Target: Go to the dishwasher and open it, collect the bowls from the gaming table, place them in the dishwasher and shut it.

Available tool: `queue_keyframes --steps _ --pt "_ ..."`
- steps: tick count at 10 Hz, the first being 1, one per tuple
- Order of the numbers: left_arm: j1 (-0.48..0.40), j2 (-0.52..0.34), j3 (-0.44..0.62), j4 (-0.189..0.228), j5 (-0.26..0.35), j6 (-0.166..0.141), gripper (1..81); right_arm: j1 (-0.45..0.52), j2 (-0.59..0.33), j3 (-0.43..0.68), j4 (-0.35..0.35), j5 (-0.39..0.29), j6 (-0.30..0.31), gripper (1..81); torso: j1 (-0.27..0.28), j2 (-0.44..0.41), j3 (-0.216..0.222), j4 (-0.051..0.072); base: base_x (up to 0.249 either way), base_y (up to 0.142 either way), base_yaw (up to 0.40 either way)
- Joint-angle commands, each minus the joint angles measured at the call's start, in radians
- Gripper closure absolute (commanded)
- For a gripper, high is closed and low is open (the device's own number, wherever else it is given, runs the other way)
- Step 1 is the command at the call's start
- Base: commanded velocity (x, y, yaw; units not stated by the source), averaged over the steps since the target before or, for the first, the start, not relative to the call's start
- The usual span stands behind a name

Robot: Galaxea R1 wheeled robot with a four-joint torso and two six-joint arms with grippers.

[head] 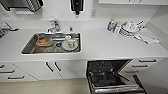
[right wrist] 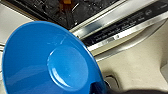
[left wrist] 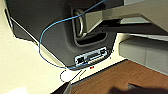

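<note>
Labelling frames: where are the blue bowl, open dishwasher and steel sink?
Round blue bowl (right wrist: 50,60): right wrist view, underside.
Open dishwasher (head: 110,75): head view, dark interior.
Steel sink (head: 31,46): head view, left wall.

Cut off at six o'clock: open dishwasher (head: 113,76) door. Blurred beyond telling: dishes (head: 128,28) heaped at two o'clock.

The right gripper (right wrist: 100,88) is closed on the rim of a round blue plastic bowl (right wrist: 50,60), holding it tilted, just beside the open stainless-steel dishwasher door (right wrist: 120,27), above its edge.
</note>
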Motion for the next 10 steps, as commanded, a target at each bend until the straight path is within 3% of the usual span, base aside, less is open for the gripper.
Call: queue_keyframes --steps 1,5,7,10 --pt "0.116 0.127 -0.191 0.048 -0.011 0.006 1.0 0.221 -0.044 0.014 0.007 -0.072 0.079 81.1 0.000 0.000 0.000 0.000 0.000 0.000 0.000" --pt "0.182 0.233 -0.353 0.076 -0.054 0.008 1.0 0.416 0.102 -0.096 0.048 -0.205 0.105 81.1 0.000 0.000 0.000 0.000 0.000 0.000 0.000" --pt "0.219 0.312 -0.462 0.079 -0.057 0.008 1.0 0.457 0.185 -0.165 0.056 -0.226 0.114 81.1 0.000 0.000 0.000 0.000 0.000 0.000 0.000" --pt "0.251 0.378 -0.491 0.112 -0.058 0.011 1.0 0.467 0.318 -0.334 0.059 -0.259 0.146 81.1 0.000 0.000 0.000 0.000 0.000 0.000 0.000"
